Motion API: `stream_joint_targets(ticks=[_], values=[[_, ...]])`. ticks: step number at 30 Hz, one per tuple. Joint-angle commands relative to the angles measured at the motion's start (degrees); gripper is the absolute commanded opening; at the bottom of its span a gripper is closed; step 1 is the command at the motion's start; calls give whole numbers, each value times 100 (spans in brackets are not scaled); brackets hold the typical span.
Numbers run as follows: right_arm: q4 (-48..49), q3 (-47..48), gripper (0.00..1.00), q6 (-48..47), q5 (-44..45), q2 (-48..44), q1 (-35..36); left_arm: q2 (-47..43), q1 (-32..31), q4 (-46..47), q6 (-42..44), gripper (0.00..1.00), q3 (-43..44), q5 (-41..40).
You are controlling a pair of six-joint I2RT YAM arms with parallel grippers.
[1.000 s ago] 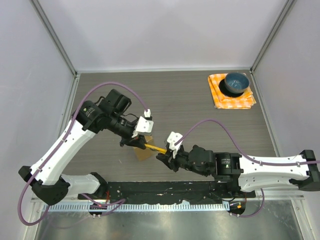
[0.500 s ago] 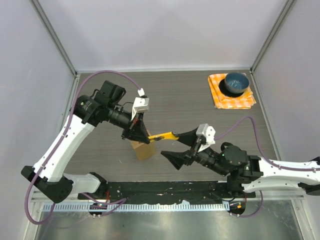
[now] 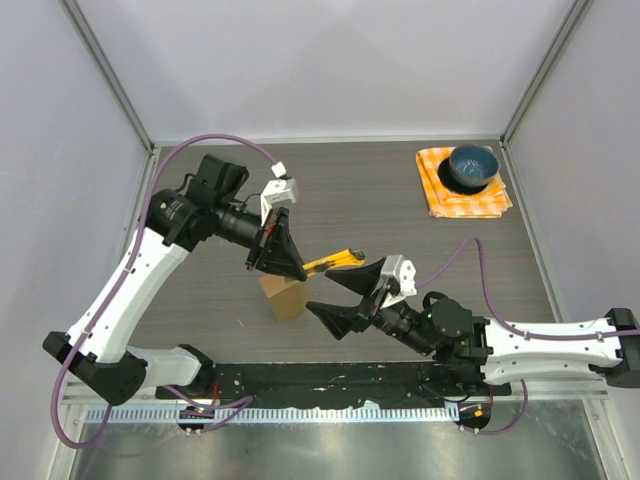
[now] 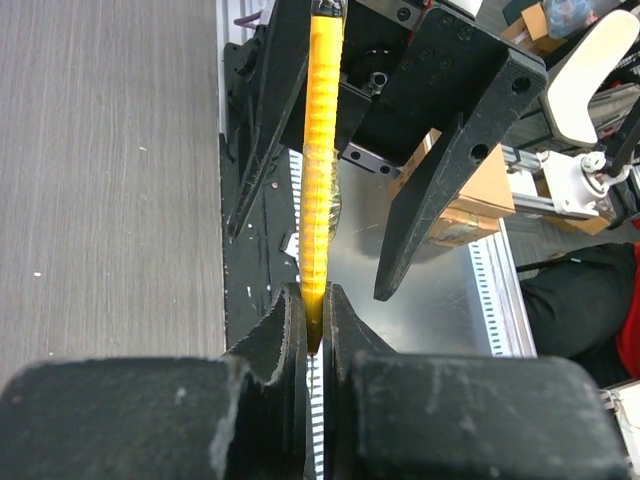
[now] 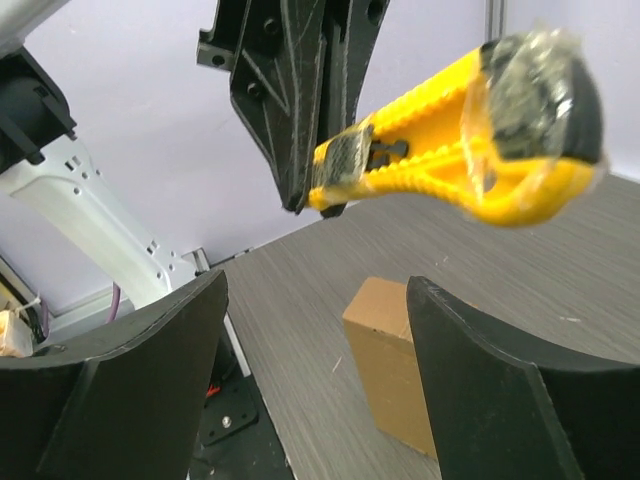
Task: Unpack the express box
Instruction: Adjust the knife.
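My left gripper [image 3: 296, 268] pinches the yellow cutter [image 3: 336, 262] right above the upright express box [image 3: 285, 298]; my right gripper [image 3: 320, 289] is spread, empty.

- The express box [image 5: 385, 370] is partly hidden behind the right gripper [image 5: 315, 300], and its flaps cannot be made out.
- Above the express box, the yellow knife [image 5: 450, 160] is blurred at its near end; its other end is hidden inside the left gripper [image 4: 312, 320].

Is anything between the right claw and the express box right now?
Nothing visible lies on the table between the open right claw and the express box. The yellow utility knife, gripped by the left claw, hangs above that gap.
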Motion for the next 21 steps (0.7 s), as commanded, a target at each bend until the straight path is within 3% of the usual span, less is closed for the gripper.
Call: stream_joint_targets(ticks=[1,14,21], values=[[1058,315,77,-181,-77,168,-157,-257,22,-120,216,0,-34,142],[1340,648,73,759,-1684,554,-1141,-468,13,-473,691,0,-184,64],[1296,798,61,900,-1966,801,-1229,-468,13,-499,779,0,-202,-60]])
